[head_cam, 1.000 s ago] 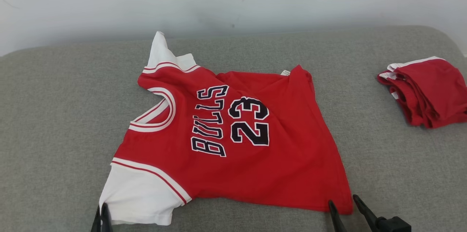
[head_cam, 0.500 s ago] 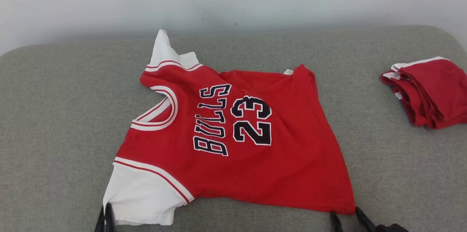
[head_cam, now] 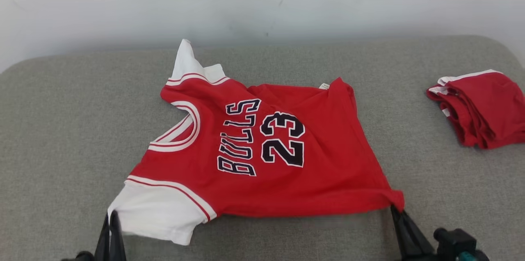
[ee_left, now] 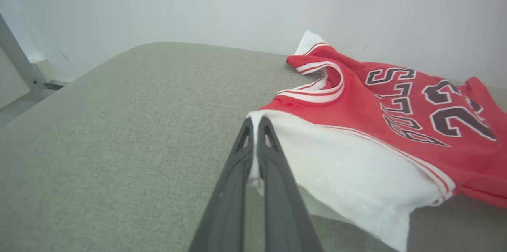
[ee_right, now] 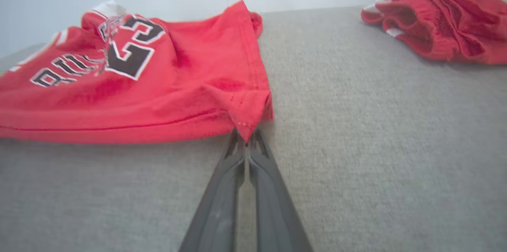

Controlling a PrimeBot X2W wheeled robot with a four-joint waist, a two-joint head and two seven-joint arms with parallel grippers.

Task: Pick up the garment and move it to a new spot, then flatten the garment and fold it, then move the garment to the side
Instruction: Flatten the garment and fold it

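The garment (head_cam: 262,158) is a red jersey with white sleeves and the print "BULLS 23", spread over the grey cushion (head_cam: 61,129). My left gripper (head_cam: 110,216) is shut on the edge of the near white sleeve (ee_left: 340,165); the left wrist view shows the white cloth pinched between its dark fingers (ee_left: 273,153). My right gripper (head_cam: 395,211) is shut on the near red hem corner (ee_right: 247,121), which is lifted a little off the cushion. The garment's near edge hangs stretched between the two grips.
A folded pile of red and white clothing (head_cam: 480,107) lies at the cushion's right end, seen as well as the pile (ee_right: 439,20) in the right wrist view. A pale wall (head_cam: 262,2) stands right behind the cushion. Bare grey fabric lies left of the garment.
My right gripper went from open beside the hem corner to shut on it. The near edge of the garment has risen, and the hem corner is pulled to a point. The camera shifted slightly.
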